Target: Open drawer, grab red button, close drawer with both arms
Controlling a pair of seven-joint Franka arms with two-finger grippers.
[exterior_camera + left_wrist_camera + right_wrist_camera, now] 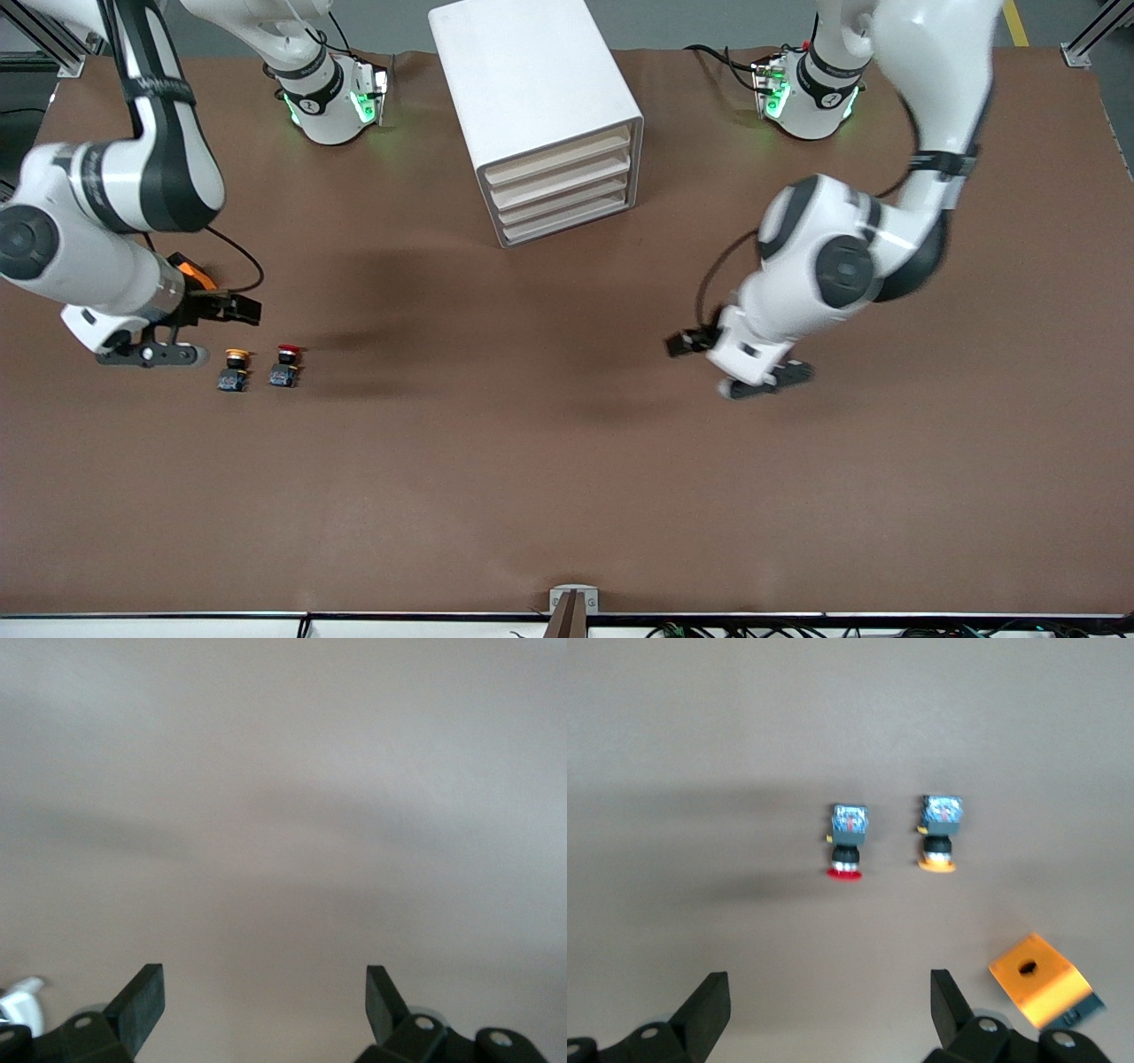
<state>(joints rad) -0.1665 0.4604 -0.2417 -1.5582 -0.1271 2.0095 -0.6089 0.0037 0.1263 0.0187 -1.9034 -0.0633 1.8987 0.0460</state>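
Observation:
The white cabinet stands at the robots' end of the table, between the two bases. Its four drawers are all shut. The red-capped button stands on the table toward the right arm's end, beside an orange-yellow-capped button. Both show in the right wrist view, the red button and the orange-yellow one. My right gripper is open and empty, above the table beside the buttons; it also shows in its wrist view. My left gripper is open and empty over bare table.
An orange cube with a hole lies under the right arm's wrist, partly hidden; it also shows in the right wrist view. The brown table stretches wide in front of the cabinet.

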